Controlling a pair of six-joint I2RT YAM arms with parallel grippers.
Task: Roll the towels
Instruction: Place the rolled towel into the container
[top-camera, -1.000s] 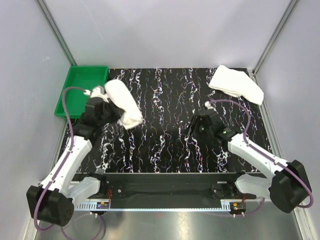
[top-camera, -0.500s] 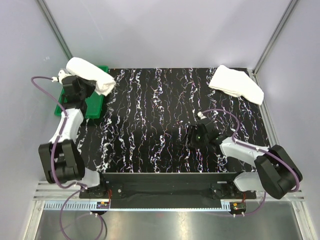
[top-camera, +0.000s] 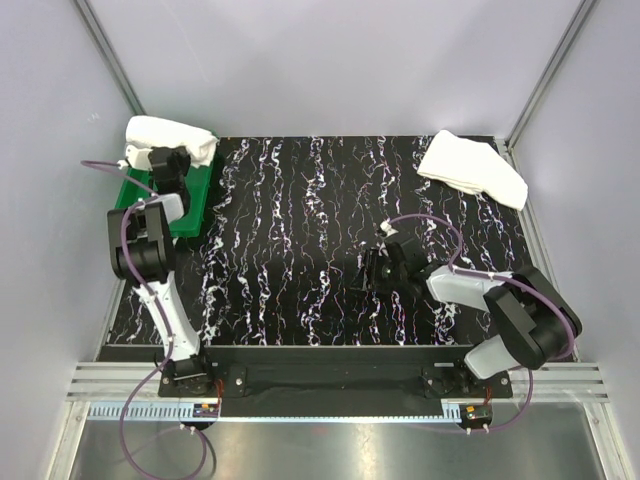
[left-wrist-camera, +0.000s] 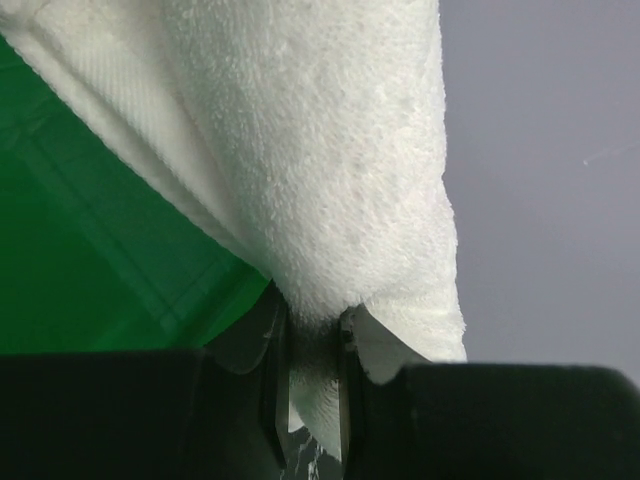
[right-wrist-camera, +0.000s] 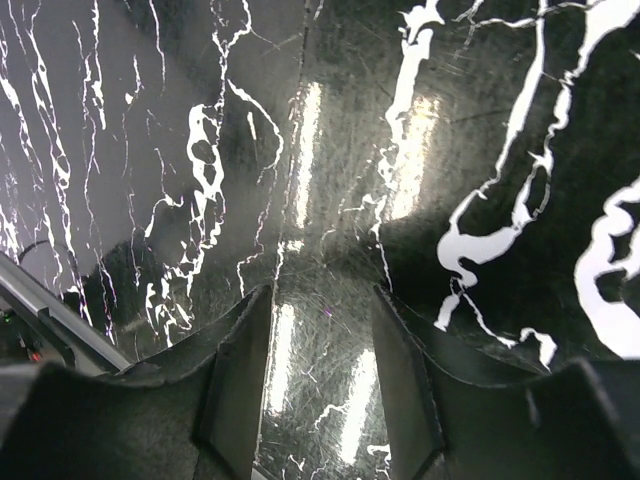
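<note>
Tightly between left fingers (left-wrist-camera: 248, 340), white towel (left-wrist-camera: 320, 150)

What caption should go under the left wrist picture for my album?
Left hand pinching a white towel, green tray behind.

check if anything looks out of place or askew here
One towel, pinched in the left hand, sits across the green tray's far rim, not squarely inside it. The other towel lies slantwise at the table's far right corner, folded flat, not rolled.
</note>
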